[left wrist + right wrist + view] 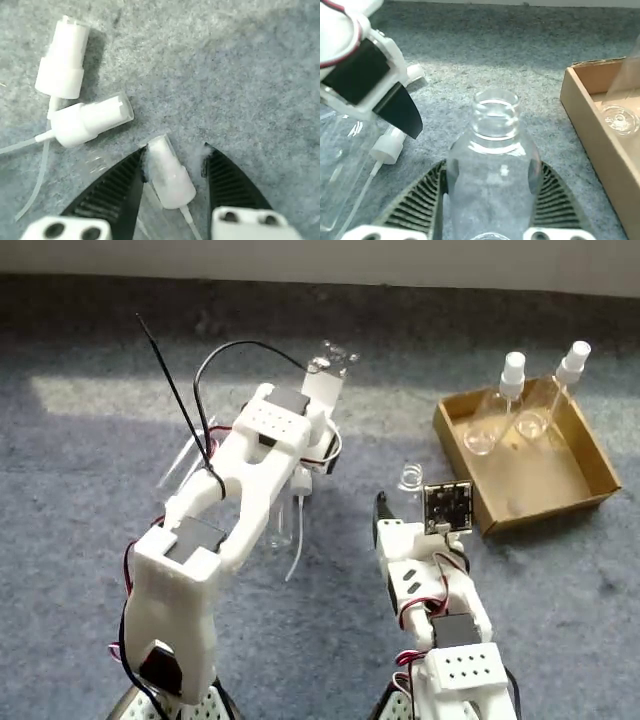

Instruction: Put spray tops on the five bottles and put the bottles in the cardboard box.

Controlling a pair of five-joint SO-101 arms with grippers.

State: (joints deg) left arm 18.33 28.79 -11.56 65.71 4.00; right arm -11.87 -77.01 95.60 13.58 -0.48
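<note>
My left claw [174, 149] stands open astride a small white plastic spray top [170, 175] lying on the grey felted counter [250, 75]. One jaw touches it and the other is apart. I'd close evenly on the cap's body, not the thin dip tube, so it lifts straight. My right claw [492, 167] grips the clear, uncapped plastic bottle [495, 145] near the brown cardboard box [590, 130] and should hold it steady, neck free.

Speckled blue-grey carpet [560, 570] with a paler sunlit band, plain white spray tops [62, 57], clear colourless bottle [492, 165], tan-brown cardboard box [600, 475], white plastic arms [270, 425], matt black fingers [117, 185] with a ribbed pattern, thin red and black wires [196, 395]
</note>
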